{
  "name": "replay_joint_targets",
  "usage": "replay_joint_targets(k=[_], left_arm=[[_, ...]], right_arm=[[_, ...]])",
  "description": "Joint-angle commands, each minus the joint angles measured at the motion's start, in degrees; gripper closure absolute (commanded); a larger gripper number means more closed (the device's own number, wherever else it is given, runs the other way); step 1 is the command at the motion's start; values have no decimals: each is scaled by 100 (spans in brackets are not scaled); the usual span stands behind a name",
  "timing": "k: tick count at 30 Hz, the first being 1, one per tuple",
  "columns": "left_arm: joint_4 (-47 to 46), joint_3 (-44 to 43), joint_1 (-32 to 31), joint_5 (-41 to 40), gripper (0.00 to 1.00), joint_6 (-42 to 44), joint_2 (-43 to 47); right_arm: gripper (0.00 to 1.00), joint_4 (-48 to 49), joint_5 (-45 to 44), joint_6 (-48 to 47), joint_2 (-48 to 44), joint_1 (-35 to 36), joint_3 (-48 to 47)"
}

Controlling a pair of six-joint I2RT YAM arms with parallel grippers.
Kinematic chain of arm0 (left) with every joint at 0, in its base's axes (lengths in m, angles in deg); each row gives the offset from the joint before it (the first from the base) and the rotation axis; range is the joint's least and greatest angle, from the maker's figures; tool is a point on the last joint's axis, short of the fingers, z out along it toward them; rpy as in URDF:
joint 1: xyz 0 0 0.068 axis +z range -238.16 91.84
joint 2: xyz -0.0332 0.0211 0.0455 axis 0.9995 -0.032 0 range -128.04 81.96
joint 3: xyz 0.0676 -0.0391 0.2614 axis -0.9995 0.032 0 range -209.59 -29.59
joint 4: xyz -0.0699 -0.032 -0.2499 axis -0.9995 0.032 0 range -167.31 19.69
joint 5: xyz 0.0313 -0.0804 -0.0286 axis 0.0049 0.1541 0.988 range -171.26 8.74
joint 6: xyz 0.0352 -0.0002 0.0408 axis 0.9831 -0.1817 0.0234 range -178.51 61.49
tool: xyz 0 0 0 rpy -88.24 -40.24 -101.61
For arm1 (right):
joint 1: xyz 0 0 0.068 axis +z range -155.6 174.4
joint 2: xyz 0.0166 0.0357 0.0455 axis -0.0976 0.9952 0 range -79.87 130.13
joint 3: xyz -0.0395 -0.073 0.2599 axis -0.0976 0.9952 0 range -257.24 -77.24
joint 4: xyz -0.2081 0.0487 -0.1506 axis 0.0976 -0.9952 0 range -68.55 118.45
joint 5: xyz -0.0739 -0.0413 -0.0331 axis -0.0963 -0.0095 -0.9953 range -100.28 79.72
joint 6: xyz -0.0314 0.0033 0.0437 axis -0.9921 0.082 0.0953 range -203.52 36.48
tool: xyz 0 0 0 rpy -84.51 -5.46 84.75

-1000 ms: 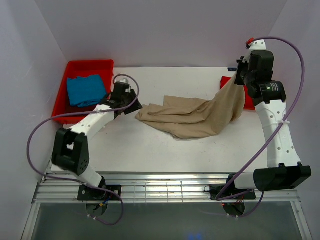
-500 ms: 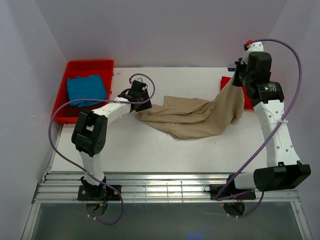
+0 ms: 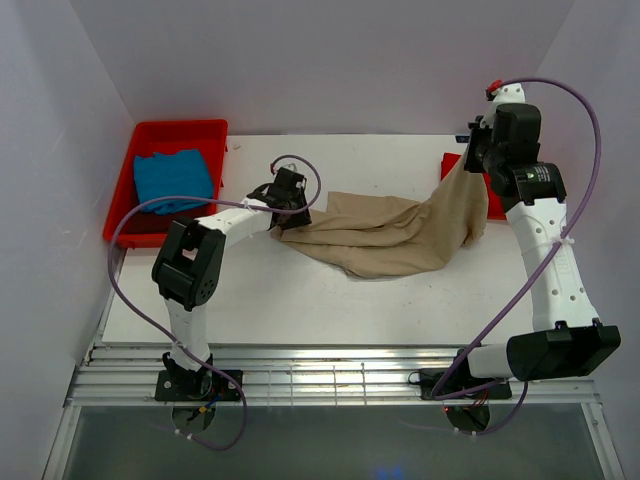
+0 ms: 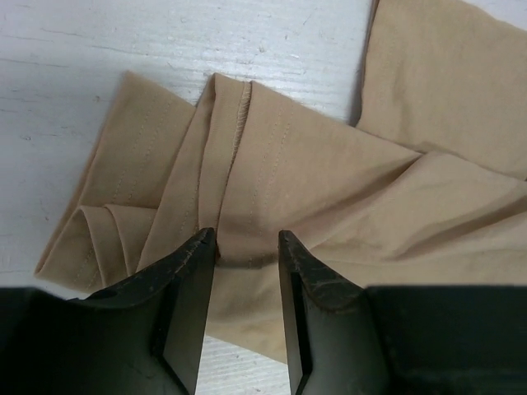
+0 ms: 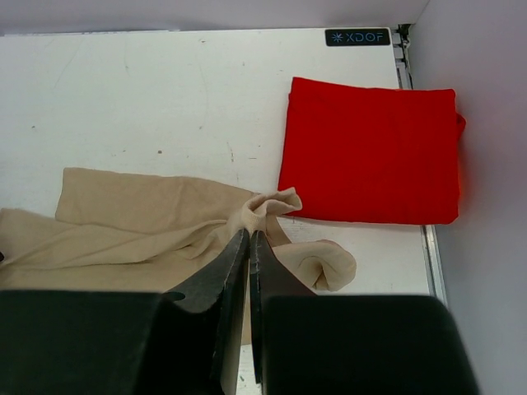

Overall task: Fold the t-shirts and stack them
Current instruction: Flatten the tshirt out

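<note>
Top external view gives us the tan shirt (image 3: 390, 235) spread across the middle of the table (image 3: 300, 310), with one arm at each end of it. Its left end lies flat and bunched. Its right end rises off the table in a narrowing drape to the right gripper (image 3: 470, 165) at the far right.

In the right wrist view we see that gripper (image 5: 249, 239) with its jaws pressed together on a small bunch of tan cloth (image 5: 148, 230). A rolled lump of the same shirt lies just right of the tips. The red shirt (image 5: 370, 152) lies folded square beyond them, at the far right corner of the table and just beside the tan cloth.

The left gripper (image 3: 287, 215) sits low at the shirt's left end. In the left wrist view its jaws (image 4: 247, 247) stand partly apart, neither wide nor closed. They straddle a stitched fold of the tan shirt (image 4: 329, 164), and both fingers (image 4: 193, 271) are down on the cloth. Pleats fan out to the left of the tips, and a hemmed edge runs away from them toward the bare table. We cannot tell whether the fingers pinch the fold or only rest astride it.

The blue shirt (image 3: 175, 178) lies folded in the red tray (image 3: 180, 130) at the far left, well apart from both grippers.
</note>
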Motion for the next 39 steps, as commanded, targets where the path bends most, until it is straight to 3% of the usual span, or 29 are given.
replay_joint_targets(k=[1, 5, 6, 10, 17, 21, 25, 30, 35, 39], left_arm=[[32, 39, 1, -156, 54, -48, 124], [68, 39, 1, -252, 65, -39, 151], [76, 39, 1, -253, 77, -39, 151], [103, -22, 1, -279, 100, -13, 195], [225, -119, 1, -454, 100, 31, 483], [663, -564, 71, -955, 100, 268, 810], [1271, -1506, 815, -1132, 100, 304, 880], [1797, -3007, 1933, -631, 100, -21, 714], [1940, -5504, 2822, 36, 100, -337, 72], [1256, -5481, 3402, 1124, 100, -856, 238]], right_arm=[[92, 237, 11, 51, -39, -22, 54], [92, 255, 20, 69, -92, -22, 141], [92, 263, 20, 69, -92, -22, 150], [92, 263, 2, 69, -101, -22, 150], [92, 167, 46, 51, 65, -22, -60], [92, 35, 2, 33, 470, -22, -490], [92, -44, -182, 147, 1311, -22, -1175], [92, -229, -95, 630, 2175, -22, -2955], [92, 34, -507, 587, 2755, -30, -4427], [92, 946, -780, 420, 2449, -109, -4246]])
